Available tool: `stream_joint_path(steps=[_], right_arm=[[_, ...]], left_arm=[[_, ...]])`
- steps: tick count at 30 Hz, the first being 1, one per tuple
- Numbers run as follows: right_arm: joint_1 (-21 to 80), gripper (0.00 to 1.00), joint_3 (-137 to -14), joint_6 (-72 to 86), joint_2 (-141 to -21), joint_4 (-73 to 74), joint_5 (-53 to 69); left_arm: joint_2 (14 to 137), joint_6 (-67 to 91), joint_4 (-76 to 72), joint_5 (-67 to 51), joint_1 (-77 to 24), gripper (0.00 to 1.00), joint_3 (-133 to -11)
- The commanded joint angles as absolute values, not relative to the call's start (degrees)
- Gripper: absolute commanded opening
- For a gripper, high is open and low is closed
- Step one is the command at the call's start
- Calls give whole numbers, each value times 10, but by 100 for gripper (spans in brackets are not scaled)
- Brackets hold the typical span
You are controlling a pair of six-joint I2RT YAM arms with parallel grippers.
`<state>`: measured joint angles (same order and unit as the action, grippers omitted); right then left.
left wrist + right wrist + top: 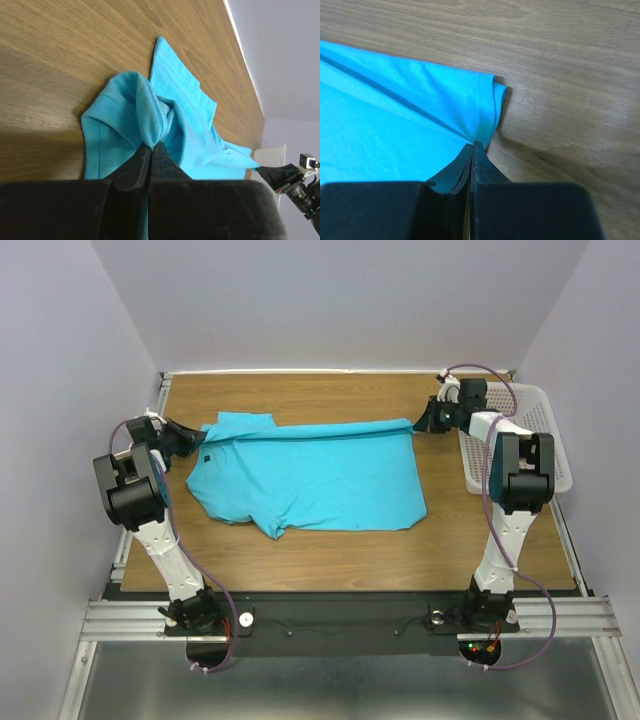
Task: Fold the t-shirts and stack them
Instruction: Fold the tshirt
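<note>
The left gripper (151,145) has its jaws pressed together on a bunched ridge of the t-shirt (320,475); the turquoise cloth rises into the tips as a narrow raised fold, with ribbed collar fabric curling to the left of it in the left wrist view. The right gripper (472,144) has its jaws likewise closed tight, pinching a doubled corner of the hem; the cloth draws to a point at the tips, and a shadow lies on the wood just beside that corner.

Between the two pinches the far edge of the shirt runs as a straight, drawn line across the top view, from the collar end on the left to the hem corner on the right; a thin crease follows that line where the cloth is doubled over. From that edge the body of the shirt spreads flat toward the near edge of the tabletop (330,560), covering its middle and lying closer to the left edge than the right; a sleeve is tucked into a loose fold at the shirt's near-left side, and a small dark label shows beside the collar.

A white mesh basket (545,440) sits at the far right corner of the tabletop, just beside the right gripper and apart from the shirt; the right arm reaches up alongside it.
</note>
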<state>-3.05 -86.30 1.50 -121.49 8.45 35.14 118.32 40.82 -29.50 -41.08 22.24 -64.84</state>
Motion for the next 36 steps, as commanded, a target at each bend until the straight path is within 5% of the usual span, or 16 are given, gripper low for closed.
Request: stream_joint_path(steps=[1,10,25,36], right_arm=[[-38,1,-857,-12,-1180,58,341],[-38,2,-840,-27,-1170,64,336],[-38,36,-809,-65,-1136,97,346],[-38,41,-802,-70,-1124,113,372]], left_arm=[[1159,383,-282,-383,237,0,-663],[1151,338,-222,-367,237,5,-673],[1117,259,-127,-385,243,40,-689],[1123,220,-59,-388,245,43,-710]])
